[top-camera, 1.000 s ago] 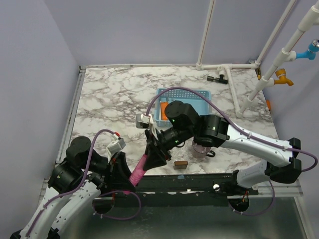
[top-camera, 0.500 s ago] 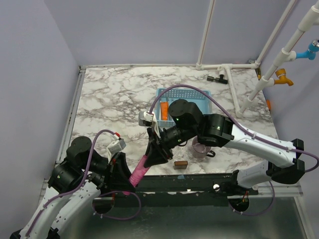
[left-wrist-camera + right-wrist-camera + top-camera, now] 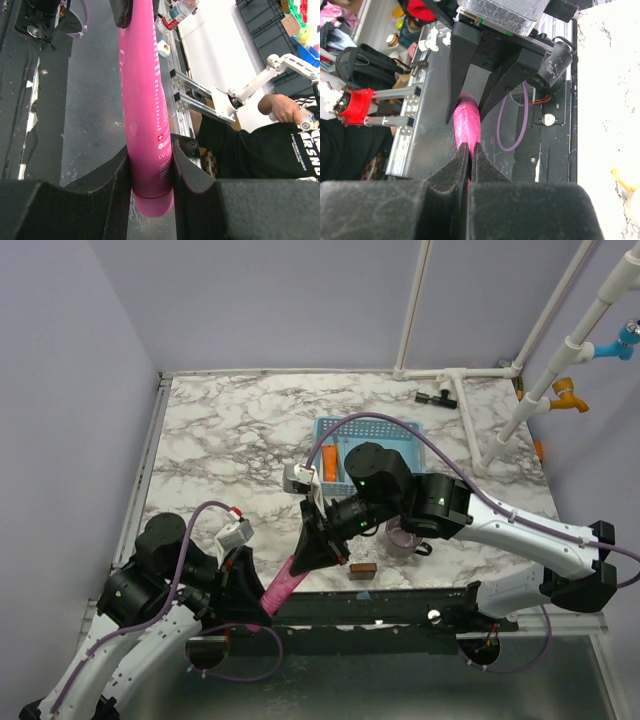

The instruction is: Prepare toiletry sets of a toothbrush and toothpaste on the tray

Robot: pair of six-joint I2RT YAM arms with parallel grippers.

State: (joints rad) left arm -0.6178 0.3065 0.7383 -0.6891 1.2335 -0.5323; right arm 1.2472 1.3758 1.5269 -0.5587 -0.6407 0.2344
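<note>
Right gripper (image 3: 299,561) nudged rightward, clamping toothpaste tube (image 3: 280,588)

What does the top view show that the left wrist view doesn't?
Only the top view: the blue tray with an orange item, a cup and a brown block. Only the left wrist: print on the pink tube and a person in black. Both: the tube clamped by the left pincer and right pincer.
</note>
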